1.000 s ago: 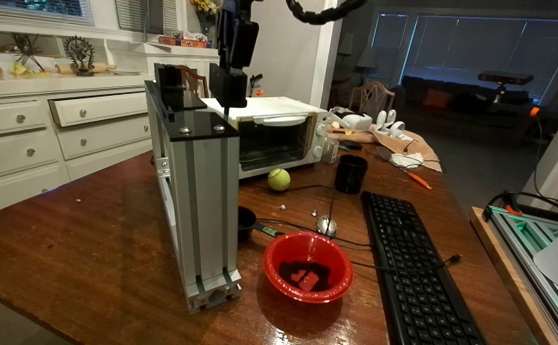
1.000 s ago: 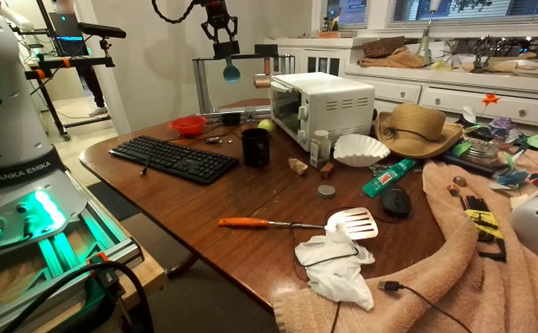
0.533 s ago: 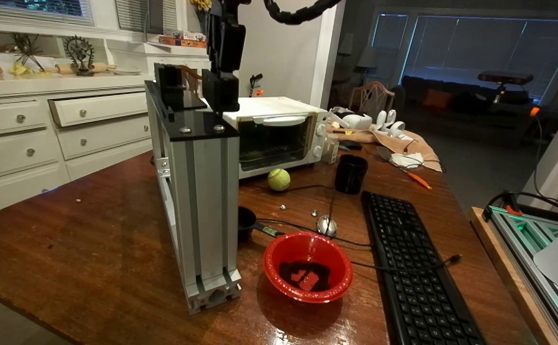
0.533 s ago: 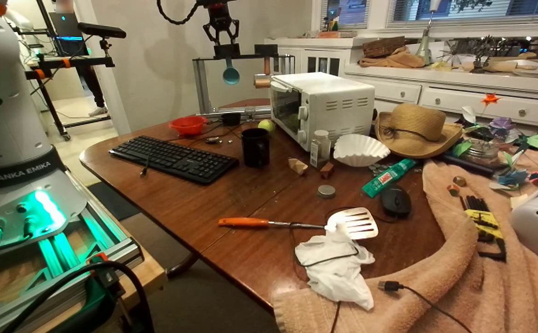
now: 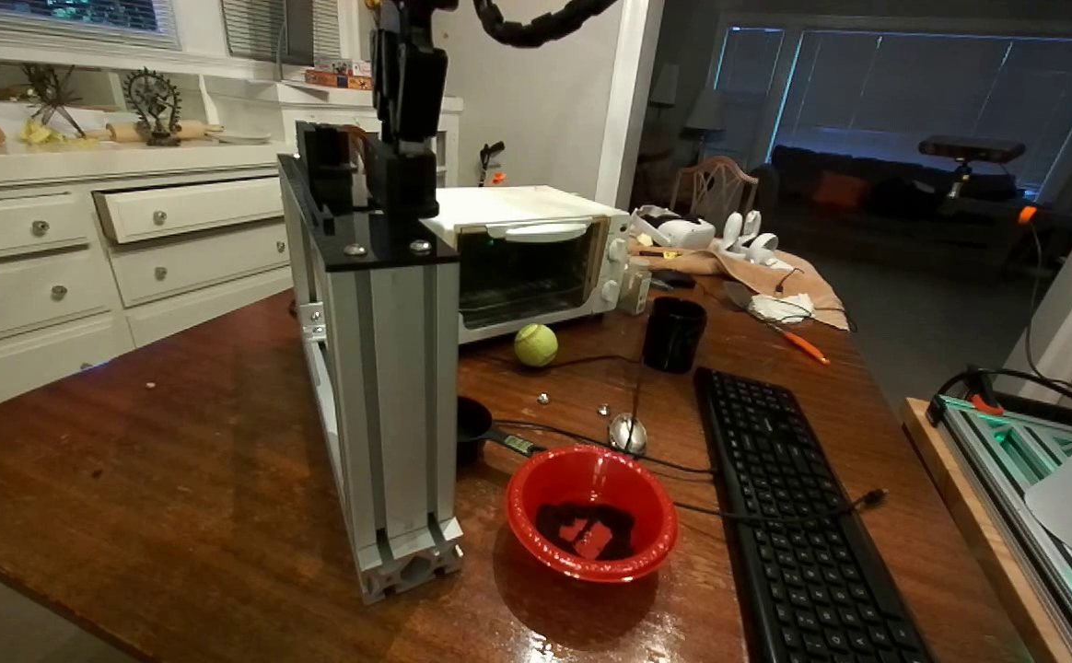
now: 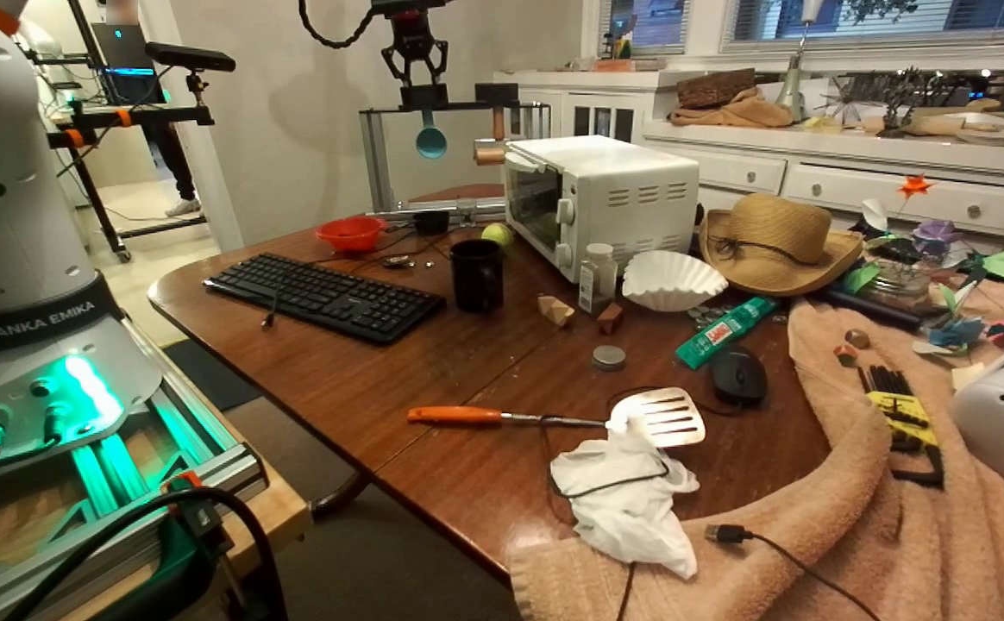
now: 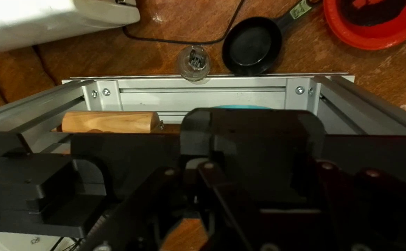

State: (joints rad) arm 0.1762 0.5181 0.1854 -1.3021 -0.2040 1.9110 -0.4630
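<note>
The tool [image 6: 423, 84] pinches the blue scoop [image 6: 431, 142] by the black block [image 6: 423, 96] at its upper end. The scoop is teal-blue with a round bowl on a short stem, hanging straight down in an exterior view. From the wrist only a thin blue arc of it peeks out past the block's twelve o'clock edge. The block is dark, squared and wider than the stem.

It all stands at the rack [image 5: 393, 387], a frame of silvery bars capped by a glossy black plate [image 5: 389, 241]. Whether the block touches that plate I cannot tell.

In an exterior view a second block [image 6: 497, 92] stands near at three o'clock, with a copper cup [image 6: 491, 153] beneath it. A gap shows between cup and scoop, and another at nine o'clock, between the scoop and the rack's post [image 6: 373, 159]. The toaster oven [image 6: 627, 203] takes up four o'clock.

Seen from the wrist, a wooden handle [image 7: 110, 121] lies within the frame towards ten o'clock. The lower rail [image 7: 203, 83] crosses at twelve; just beyond it are a glass jar [image 7: 193, 63] at eleven and a black pan [image 7: 252, 46] at twelve, with a red bowl [image 7: 374, 40] past one. In an exterior view the worktop [image 5: 131, 479] spreads broadly at eight o'clock from the rack, its rim well apart.
</note>
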